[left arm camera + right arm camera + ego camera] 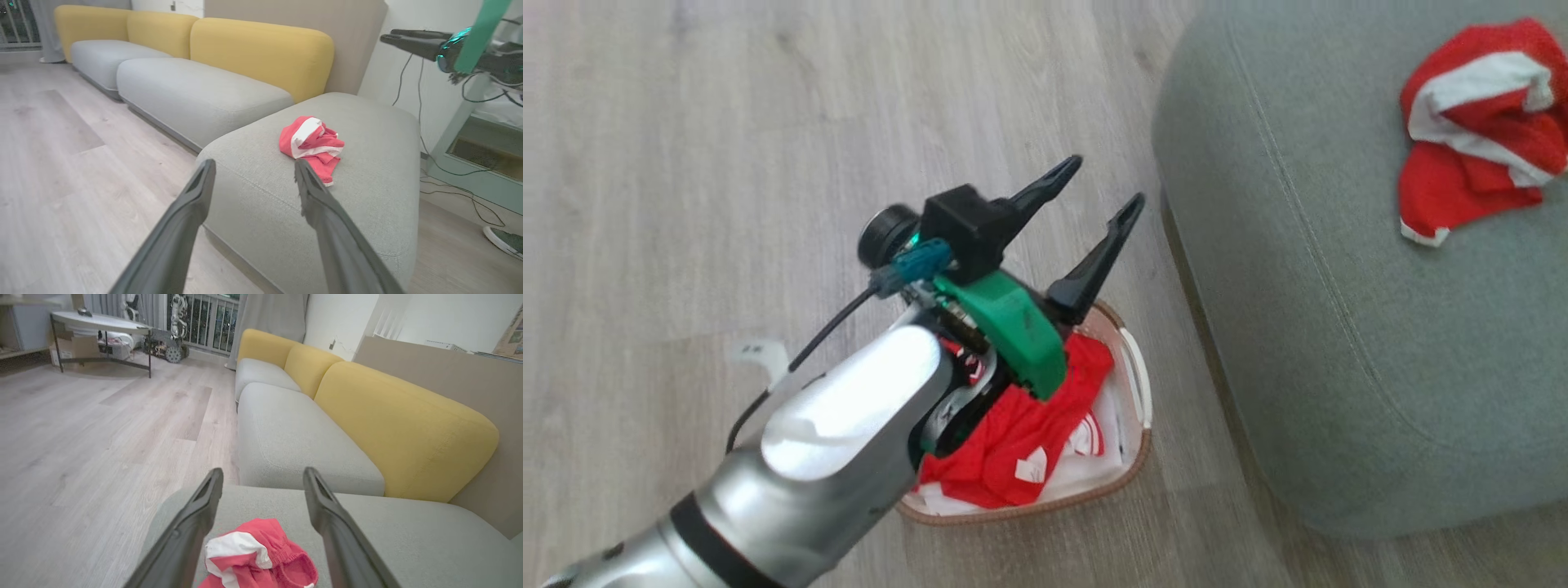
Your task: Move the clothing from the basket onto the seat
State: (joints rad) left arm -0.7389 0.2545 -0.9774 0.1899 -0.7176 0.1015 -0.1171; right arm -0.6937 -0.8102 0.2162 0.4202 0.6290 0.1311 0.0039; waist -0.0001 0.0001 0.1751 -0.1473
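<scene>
Floor (768, 122) — basket (1131, 465); seat (1339, 367) — clothing (1478, 139).

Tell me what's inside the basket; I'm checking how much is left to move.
Crumpled red clothing with white trim shows in the basket. The left arm, claw open, covers its left side, so anything there or under the pile is hidden.

Yellow backrests (404, 428) and a round table (98, 322) stand by pale wood floor (768, 122).
</scene>
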